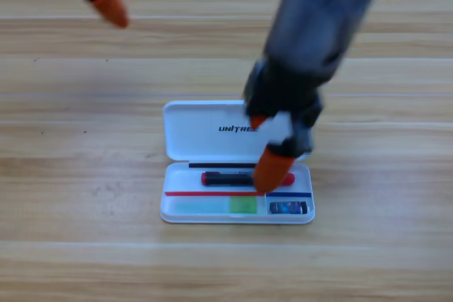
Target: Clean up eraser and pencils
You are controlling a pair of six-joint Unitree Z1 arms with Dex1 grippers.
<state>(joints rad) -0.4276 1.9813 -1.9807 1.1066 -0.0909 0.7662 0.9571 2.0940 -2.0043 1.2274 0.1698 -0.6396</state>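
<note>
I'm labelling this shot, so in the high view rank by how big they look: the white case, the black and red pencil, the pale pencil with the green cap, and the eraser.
1. White case, open.
2 and 3. Black-and-red pencil and pale pencil look alike in length; the right gripper hides part of the first, so no ranking.
4. Eraser, smallest.

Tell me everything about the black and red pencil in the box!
The black-and-red pencil is a thick stick with a black body and red ends. It looks like plastic. It lies flat and sideways in the upper compartment of the open white case. The right gripper is directly over its right part, an orange jaw hiding some of it; whether they touch cannot be told.
</note>
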